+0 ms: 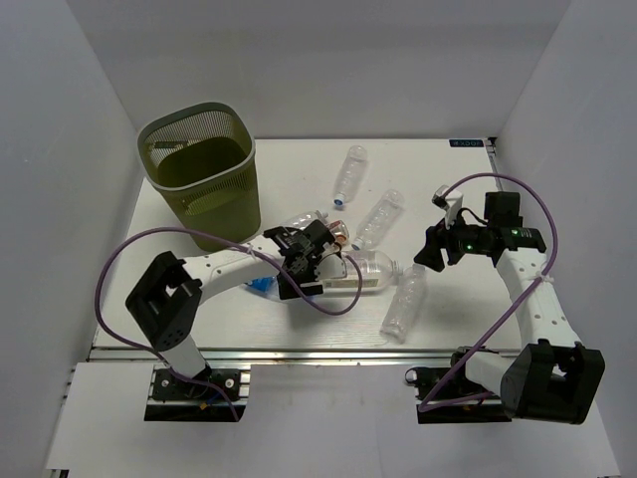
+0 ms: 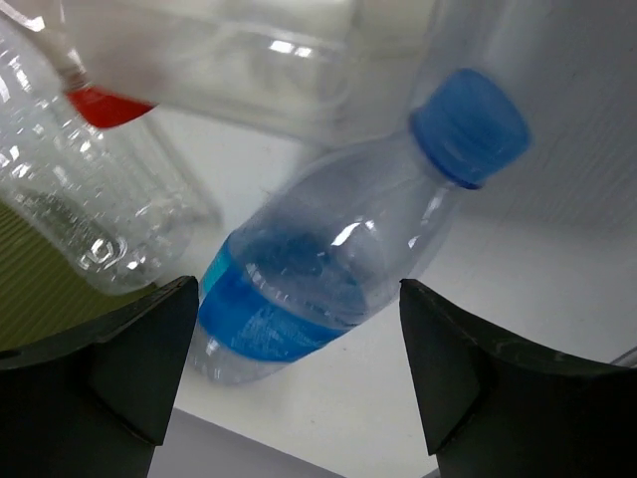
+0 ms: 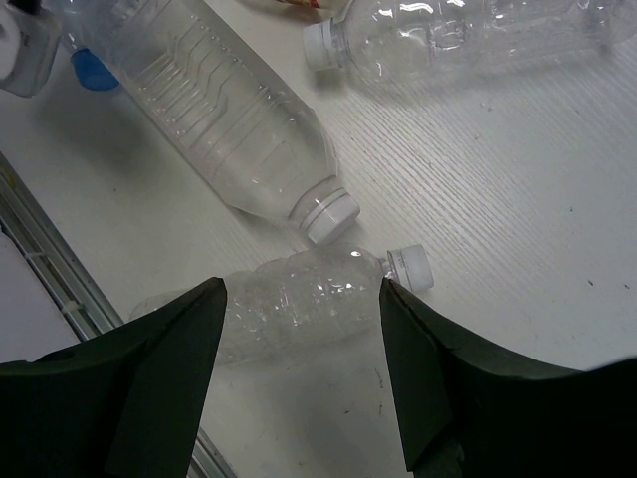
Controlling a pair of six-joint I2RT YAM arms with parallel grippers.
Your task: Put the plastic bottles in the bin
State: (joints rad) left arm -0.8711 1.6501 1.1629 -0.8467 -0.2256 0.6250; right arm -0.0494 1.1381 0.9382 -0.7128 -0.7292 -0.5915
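Observation:
The olive-green wire-mesh bin (image 1: 199, 174) stands at the back left. My left gripper (image 1: 297, 269) is open and hovers over the blue-labelled bottle (image 2: 299, 289), which lies between its fingers (image 2: 129, 358) untouched; that bottle also shows in the top view (image 1: 263, 289). A red-capped bottle (image 2: 80, 199) lies beside it. My right gripper (image 1: 430, 257) is open above a crinkled white-capped bottle (image 3: 299, 299), which also shows in the top view (image 1: 403, 304). The larger bottle (image 1: 363, 279) lies between the arms. Two more bottles (image 1: 348, 174) (image 1: 378, 219) lie further back.
The table's near edge with its metal rail (image 1: 318, 354) runs just below the front bottles. White walls enclose the table on the left, back and right. The left arm's purple cable (image 1: 338, 304) loops over the larger bottle.

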